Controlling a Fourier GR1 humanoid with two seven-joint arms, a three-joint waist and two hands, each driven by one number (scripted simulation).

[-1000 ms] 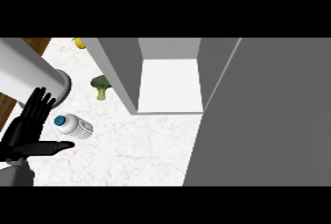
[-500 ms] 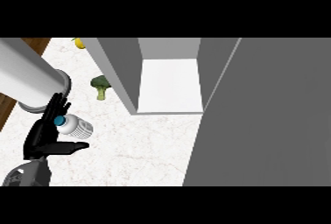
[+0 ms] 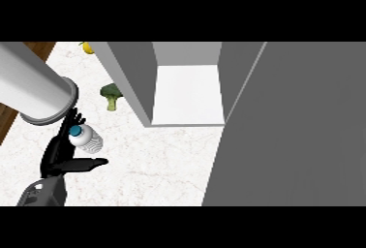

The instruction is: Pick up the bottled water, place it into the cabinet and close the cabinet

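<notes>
The open left hand (image 3: 63,154) cradles the bottled water (image 3: 84,138) between fingers and thumb, seemingly touching.

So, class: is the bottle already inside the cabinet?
No: the bottle stands on the counter beside the left hand, well apart from the open cabinet.

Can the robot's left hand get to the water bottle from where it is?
Probably yes. The left hand lies open right beside the bottle, fingers along its left side and thumb below it. Nothing sits between them; the broccoli is farther up the counter.
</notes>
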